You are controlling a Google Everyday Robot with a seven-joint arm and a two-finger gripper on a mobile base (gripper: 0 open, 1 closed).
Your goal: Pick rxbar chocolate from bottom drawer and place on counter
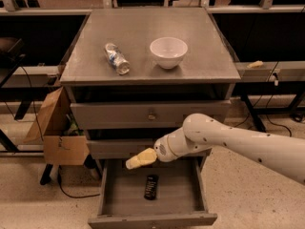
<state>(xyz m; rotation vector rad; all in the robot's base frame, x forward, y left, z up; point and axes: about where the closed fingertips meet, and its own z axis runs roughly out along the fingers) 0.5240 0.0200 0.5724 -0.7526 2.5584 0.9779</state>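
The rxbar chocolate [151, 186] is a small black bar lying flat on the floor of the bottom drawer [114, 199], which is pulled open. My gripper [138, 159], with pale yellow fingers, hangs above the drawer's back part, a little above and left of the bar, apart from it. It holds nothing. The counter [143, 32] is the grey top of the cabinet; a white bowl [168, 52] and a clear plastic bottle [116, 58] lie on it.
The two upper grey drawers [151, 114] are shut. A cardboard box [55, 132] stands to the cabinet's left. Dark desks and cables run behind and to both sides. My white arm [238, 142] reaches in from the right.
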